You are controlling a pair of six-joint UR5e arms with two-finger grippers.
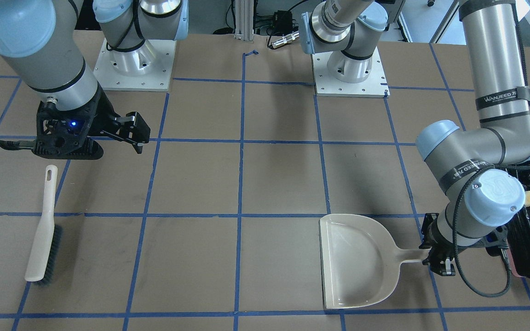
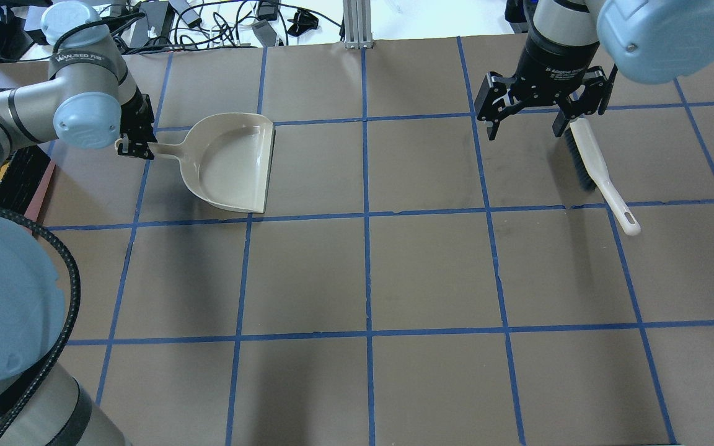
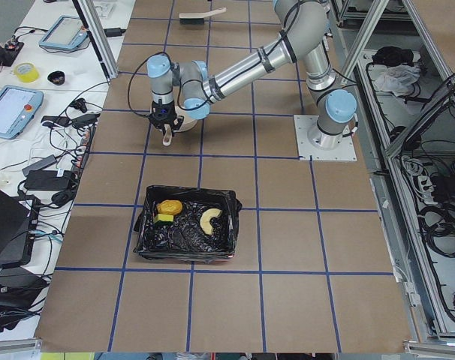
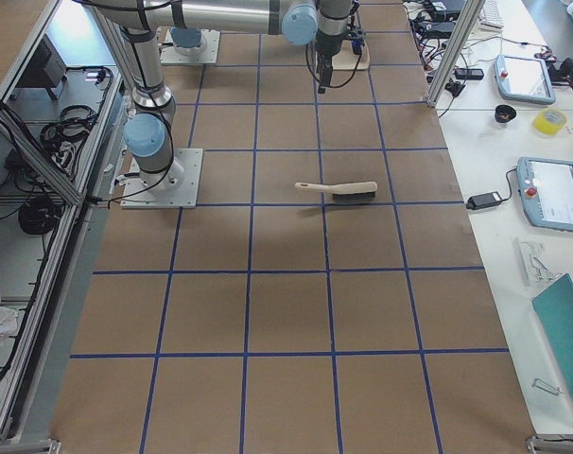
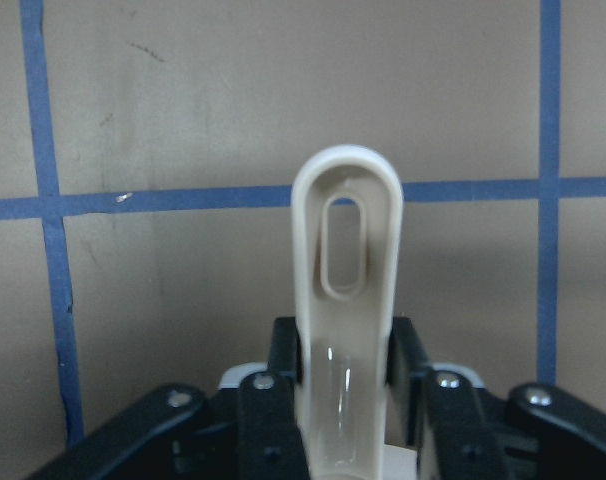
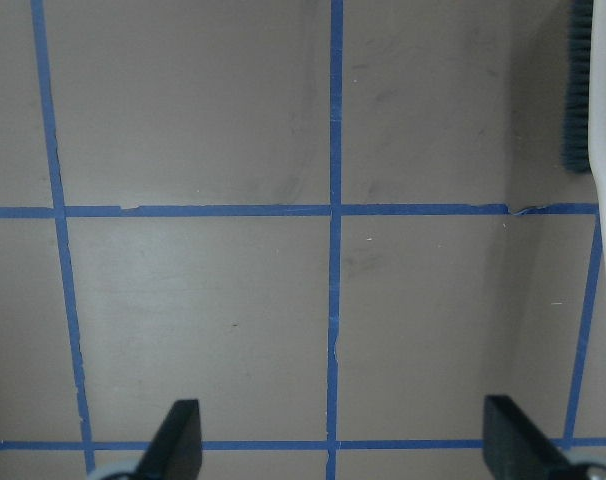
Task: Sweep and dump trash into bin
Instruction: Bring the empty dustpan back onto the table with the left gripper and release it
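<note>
Jaws on the left gripper [image 2: 136,147] were squeezed tight on the handle of the beige dustpan [image 2: 233,164], which was held above the surface [image 2: 369,272]. That arm reached out low with its wrist bent down. The right gripper [image 2: 526,127] hung above the surface, pointing down, its jaws wide apart and holding nothing. A brush [image 2: 599,176] lay just beside those jaws. The bin [image 3: 184,257] sat near the left jaws, past the handle's end. Inside it lay an orange-yellow lump [image 3: 170,206], a pale curved rind [image 3: 210,220] and a yellow wedge [image 3: 164,218]. The surface was brown with blue tape lines. Side desks held screens [image 3: 13,111].
</note>
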